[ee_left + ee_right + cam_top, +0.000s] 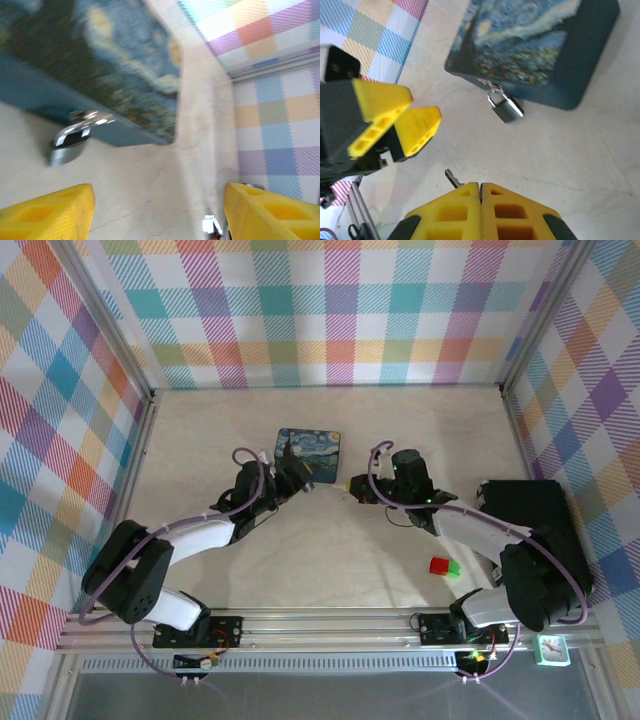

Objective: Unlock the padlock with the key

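Two hands sit close to the near side of the blue tin (535, 40) on the tabletop (580, 160). The left hand (159, 200) is open, its yellow fingers spread wide and pointed toward the padlock (506, 108), which hangs from the tin's hasp against the side wall. The right hand (480, 186) is closed on the key (452, 176); its toothed tip sticks out beside the fingertips, short of the padlock.
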{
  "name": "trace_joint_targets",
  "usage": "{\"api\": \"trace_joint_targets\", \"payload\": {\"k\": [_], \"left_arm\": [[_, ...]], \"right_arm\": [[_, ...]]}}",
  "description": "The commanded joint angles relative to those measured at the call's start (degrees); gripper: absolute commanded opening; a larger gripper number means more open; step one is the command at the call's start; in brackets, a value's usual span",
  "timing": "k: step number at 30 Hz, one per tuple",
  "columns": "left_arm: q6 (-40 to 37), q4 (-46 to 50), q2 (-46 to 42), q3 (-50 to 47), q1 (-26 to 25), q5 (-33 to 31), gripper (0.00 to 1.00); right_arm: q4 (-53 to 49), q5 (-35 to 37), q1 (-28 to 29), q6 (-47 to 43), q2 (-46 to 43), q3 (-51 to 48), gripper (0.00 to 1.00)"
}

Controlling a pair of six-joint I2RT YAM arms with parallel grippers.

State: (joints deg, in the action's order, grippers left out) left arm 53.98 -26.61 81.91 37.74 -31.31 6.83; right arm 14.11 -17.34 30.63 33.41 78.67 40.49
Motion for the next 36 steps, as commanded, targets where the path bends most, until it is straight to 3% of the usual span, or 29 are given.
{"api": "trace_joint_targets", "payload": {"k": [1,7,10,26,36], "left_arm": [[0.23,1.86,-2.26,4.95,-2.39,0.26,0.67],[5.12,-11.84,2.12,6.03,-7.78,-4.64,0.64],[4.85,-13.90,4.04,7.03,-9.08,-7.00,0.64],[6.23,-20.44,7.75,8.38,-9.45,-9.86,0.61],[7.39,-24.31,10.63,9.24,-9.38,-8.62,0.28]], "right_arm": [[6.21,6.77,2.01,-3.23,-1.54,2.03,0.00],[14.31,18.79,5.14,0.97,-1.95,1.63,0.00],[16.89,21.99,6.30,2.93,-2.43,1.32,0.00],[16.98,21.36,6.98,6.34,-1.92,0.83,0.00],[17.32,19.02,6.96,7.76,-1.85,1.44,0.00]]}}
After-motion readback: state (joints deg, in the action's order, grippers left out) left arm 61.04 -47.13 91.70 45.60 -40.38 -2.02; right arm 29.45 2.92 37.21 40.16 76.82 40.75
